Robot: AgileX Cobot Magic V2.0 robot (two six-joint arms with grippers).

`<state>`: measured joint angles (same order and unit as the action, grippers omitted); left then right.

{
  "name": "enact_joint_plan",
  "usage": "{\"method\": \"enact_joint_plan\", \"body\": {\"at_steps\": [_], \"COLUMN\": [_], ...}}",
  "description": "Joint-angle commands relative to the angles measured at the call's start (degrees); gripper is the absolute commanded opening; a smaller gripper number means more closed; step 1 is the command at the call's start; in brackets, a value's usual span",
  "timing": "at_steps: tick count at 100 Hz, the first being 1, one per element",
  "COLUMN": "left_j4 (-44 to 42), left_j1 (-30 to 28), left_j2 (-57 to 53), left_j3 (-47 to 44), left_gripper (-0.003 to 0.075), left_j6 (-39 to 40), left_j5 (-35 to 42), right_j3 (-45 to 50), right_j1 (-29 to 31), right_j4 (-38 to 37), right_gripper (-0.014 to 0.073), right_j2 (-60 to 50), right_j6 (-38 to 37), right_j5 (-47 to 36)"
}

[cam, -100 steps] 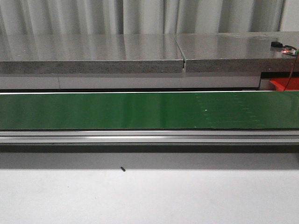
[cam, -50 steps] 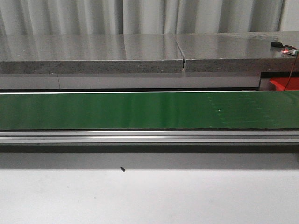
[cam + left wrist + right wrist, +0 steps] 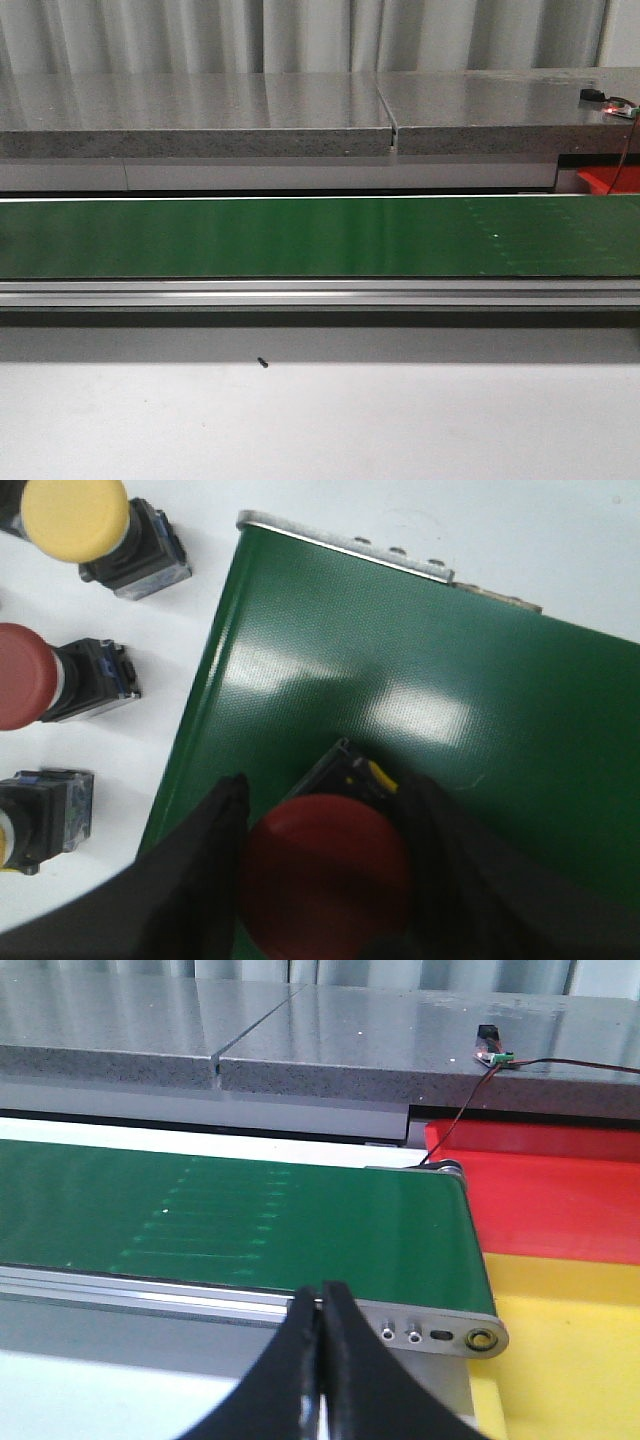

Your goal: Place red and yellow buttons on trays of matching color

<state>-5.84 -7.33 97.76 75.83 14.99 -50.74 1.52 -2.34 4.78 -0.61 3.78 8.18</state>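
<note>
- The green conveyor belt [image 3: 400, 700] is the largest thing and it carries the work; in the front view its long run [image 3: 300, 237] has no button on it.
- The red tray [image 3: 545, 1195] and the yellow tray [image 3: 560, 1360] lie beyond the belt's end roller, the red one farther off.
- The left tool [image 3: 325, 870] holds the red button [image 3: 325, 875] between its two dark fingers [image 3: 200, 870], over the belt close to its end edge and near one long edge.
- The button is, I judge, a rigid plastic switch, light, with a smooth domed cap that may slip; the square body under the cap gives flatter sides to hold.
- On the white worktop [image 3: 560, 540] beside the belt wait a yellow button [image 3: 75, 515], another red button [image 3: 30, 675] and a third one [image 3: 40, 815], well apart from each other.
- The right tool [image 3: 322, 1360] is pressed together and holds nothing, before the belt's near rail.
</note>
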Motion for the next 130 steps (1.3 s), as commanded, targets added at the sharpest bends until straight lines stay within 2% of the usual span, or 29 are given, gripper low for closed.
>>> {"method": "enact_joint_plan", "body": {"at_steps": [1, 7, 21, 30, 61, 80, 98, 110, 130], "left_j4": [0.3, 0.42, 0.42, 0.42, 0.07, -2.01, -5.12, -4.12, -3.62], "left_j1": [0.38, 0.38, 0.38, 0.38, -1.11, -6.55, -14.04, -18.67, -21.24], "left_j2": [-1.59, -1.59, -2.05, -2.73, -8.44, -11.35, -11.69, -11.58, -11.28], "left_j3": [1.92, 1.92, 1.95, 2.05, 1.94, 0.86, -1.41, -3.96, -8.31], "left_gripper": [0.0172, 0.0249, 0.0541, 0.0636, 0.0641, 0.0641, 0.0641, 0.0641, 0.0641], "left_j6": [0.08, 0.09, 0.09, 0.09, 2.12, 3.2, 3.2, 3.2, 3.2], "left_j5": [1.51, 1.51, 1.4, 1.26, 1.95, 1.31, 0.31, 1.4, 6.4], "right_j3": [-0.9, -0.9, -0.9, -0.9, -0.9, -0.9, -0.9, -0.9, -0.9], "right_j1": [-0.11, -0.11, -0.11, -0.11, -0.11, -0.11, -0.11, -0.11, -0.11], "right_j4": [-0.38, -0.38, -0.38, -0.38, -0.38, -0.38, -0.38, -0.38, -0.38], "right_gripper": [-0.0108, -0.0108, -0.0108, -0.0108, -0.0108, -0.0108, -0.0108, -0.0108, -0.0108], "right_j2": [-1.11, -1.11, -1.11, -1.11, -1.11, -1.11, -1.11, -1.11, -1.11], "right_j6": [0.09, 0.09, 0.09, 0.09, 0.09, 0.09, 0.09, 0.09, 0.09], "right_j5": [-4.56, -4.56, -4.56, -4.56, -4.56, -4.56, -4.56, -4.56, -4.56]}}
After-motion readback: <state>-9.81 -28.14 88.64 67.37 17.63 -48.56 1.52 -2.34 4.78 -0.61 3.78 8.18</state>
